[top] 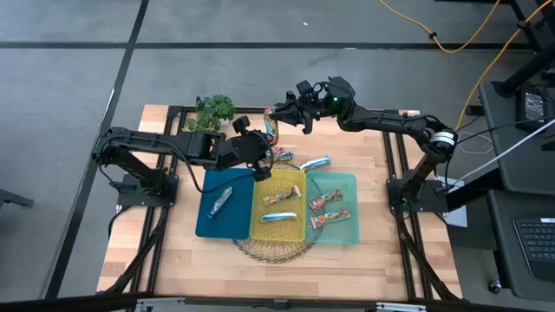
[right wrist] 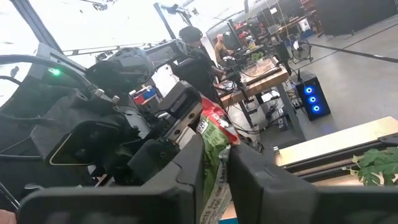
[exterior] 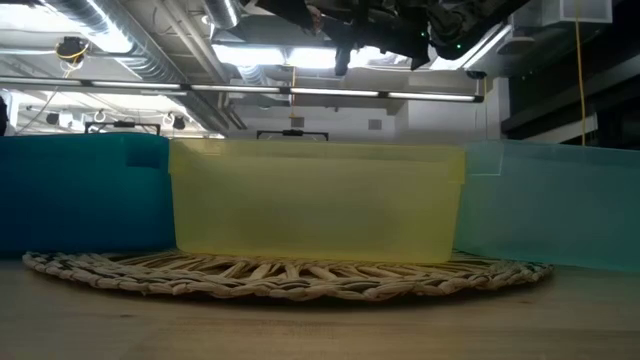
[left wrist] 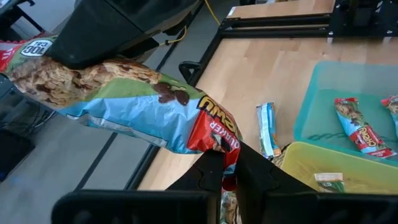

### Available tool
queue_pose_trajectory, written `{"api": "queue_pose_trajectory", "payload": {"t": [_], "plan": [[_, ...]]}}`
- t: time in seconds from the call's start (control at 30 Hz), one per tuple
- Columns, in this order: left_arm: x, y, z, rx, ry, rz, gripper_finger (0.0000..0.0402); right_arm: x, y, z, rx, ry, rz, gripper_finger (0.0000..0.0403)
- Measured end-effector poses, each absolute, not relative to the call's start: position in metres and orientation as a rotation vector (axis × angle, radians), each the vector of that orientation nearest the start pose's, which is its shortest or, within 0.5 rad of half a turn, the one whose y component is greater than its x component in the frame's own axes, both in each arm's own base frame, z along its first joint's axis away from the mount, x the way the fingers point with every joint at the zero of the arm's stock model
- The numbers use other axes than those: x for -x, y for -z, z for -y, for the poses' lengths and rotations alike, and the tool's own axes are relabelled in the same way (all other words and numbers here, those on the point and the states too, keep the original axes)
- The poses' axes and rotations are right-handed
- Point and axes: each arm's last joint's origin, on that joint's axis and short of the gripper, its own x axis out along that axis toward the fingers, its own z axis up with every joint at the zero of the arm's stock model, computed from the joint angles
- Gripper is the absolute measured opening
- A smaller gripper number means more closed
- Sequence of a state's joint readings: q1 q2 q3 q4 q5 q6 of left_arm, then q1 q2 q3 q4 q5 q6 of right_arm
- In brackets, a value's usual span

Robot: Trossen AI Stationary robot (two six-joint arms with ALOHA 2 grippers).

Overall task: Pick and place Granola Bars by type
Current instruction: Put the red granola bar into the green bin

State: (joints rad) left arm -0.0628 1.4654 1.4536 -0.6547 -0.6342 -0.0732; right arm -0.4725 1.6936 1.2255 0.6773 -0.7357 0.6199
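One granola bar [top: 270,128], its wrapper red, green and light blue, is held in the air between both grippers, above the table's far middle. My left gripper [top: 263,141] is shut on the bar's near end, my right gripper [top: 277,114] on its far end. Below stand a blue bin [top: 205,224] with a silvery bar [top: 219,201], a yellow bin [top: 260,227] with one blue-white bar and one tan and green bar, and a teal bin [top: 351,184] with two red-brown bars [top: 329,218]. My left gripper pinches the bar's red end [left wrist: 219,142] between its two fingers, which slant down from the left side. The bar runs on past the fingertips toward the other gripper, clear of the table. My right gripper pinches the bar's opposite end [right wrist: 213,144] between its two fingers, coming about level from the table's right side. The wrapper stands on edge in the gap, lifted clear.
Two loose bars lie on the table just beyond the bins, a blue-white one [top: 314,163] and another [top: 283,156]. A green plant [top: 214,110] stands at the far left. A woven mat [top: 276,249] lies under the bins. People and desks show in the room beyond.
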Motion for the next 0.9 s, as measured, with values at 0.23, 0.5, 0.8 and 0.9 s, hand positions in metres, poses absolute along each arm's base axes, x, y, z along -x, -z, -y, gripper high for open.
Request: {"api": "queue_pose_trajectory", "payload": {"t": [0.23, 0.5, 0.8, 0.9], "plan": [[-0.307, -0.37, 0.006, -0.166, -0.552, -0.606, 0.0049, -0.352, -0.327, 0.159, -0.493, -0.303, 0.086, 0.0055], [-0.285, -0.39, 0.016, -0.166, -0.518, -0.541, 0.0116, -0.349, -0.327, 0.163, -0.489, -0.315, 0.081, 0.0054], [-0.257, -0.398, 0.011, -0.148, -0.592, -0.578, 0.0154, -0.338, -0.337, 0.158, -0.495, -0.479, 0.014, 0.0054], [-0.252, -0.393, 0.006, -0.149, -0.616, -0.642, 0.0154, -0.334, -0.34, 0.153, -0.537, -0.532, -0.046, 0.0055]]}}
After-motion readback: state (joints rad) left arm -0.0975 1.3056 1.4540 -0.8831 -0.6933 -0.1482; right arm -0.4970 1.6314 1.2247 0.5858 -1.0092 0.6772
